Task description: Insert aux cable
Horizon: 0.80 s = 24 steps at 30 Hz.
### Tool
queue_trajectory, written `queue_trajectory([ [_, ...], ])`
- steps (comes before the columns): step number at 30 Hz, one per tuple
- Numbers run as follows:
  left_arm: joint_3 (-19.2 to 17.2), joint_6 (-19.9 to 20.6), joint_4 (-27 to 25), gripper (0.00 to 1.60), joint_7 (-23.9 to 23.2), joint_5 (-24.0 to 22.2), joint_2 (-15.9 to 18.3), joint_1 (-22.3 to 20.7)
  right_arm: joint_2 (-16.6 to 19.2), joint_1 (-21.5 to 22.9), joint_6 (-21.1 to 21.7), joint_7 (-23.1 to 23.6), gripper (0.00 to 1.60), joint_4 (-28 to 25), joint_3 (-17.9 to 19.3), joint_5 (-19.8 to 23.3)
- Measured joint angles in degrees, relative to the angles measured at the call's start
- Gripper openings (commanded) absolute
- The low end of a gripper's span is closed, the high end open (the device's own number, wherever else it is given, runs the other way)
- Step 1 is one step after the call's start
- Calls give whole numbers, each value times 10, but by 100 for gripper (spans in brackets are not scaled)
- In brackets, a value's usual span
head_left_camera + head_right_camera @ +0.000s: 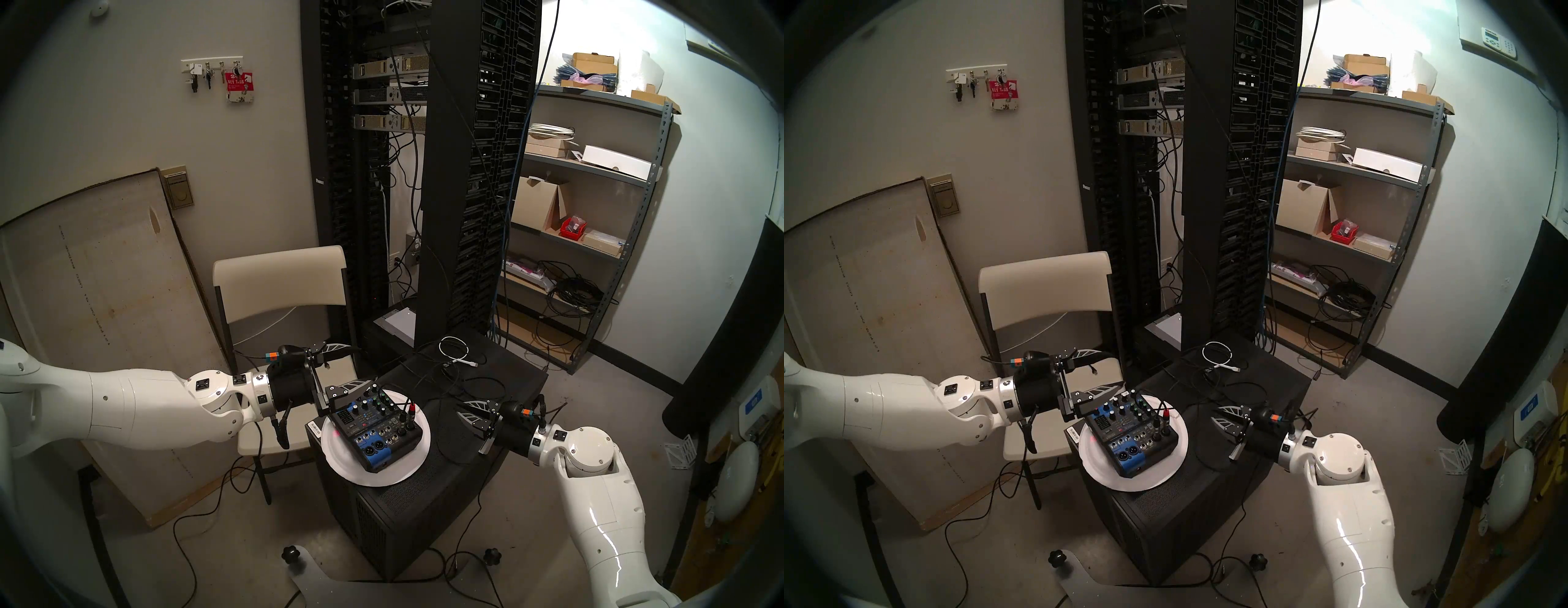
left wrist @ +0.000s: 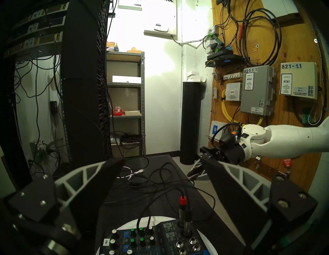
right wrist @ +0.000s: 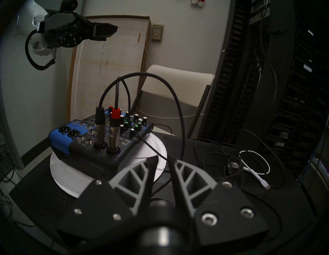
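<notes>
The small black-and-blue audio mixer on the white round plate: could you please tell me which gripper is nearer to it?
Left. The left gripper hangs at the mixer's far-left corner; the right gripper is apart, off its right side.

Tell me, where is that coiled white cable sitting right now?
In the head view, the white cable lies on the far end of the black cabinet, beyond the mixer, nearer the server rack.

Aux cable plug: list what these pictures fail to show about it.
- Metal tip of the aux cable plug: right wrist view, hidden inside the mixer socket.
- Seating depth: head views, too small to judge.
- Its cord beyond the loop: right wrist view, passes behind a finger of the right pincer.
</notes>
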Motion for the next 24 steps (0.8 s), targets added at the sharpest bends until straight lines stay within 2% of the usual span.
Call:
queue_trajectory([
  [24,0,0,0,160,1,-1,-1,0,-3,0,0,5,74,-1,2,-3],
])
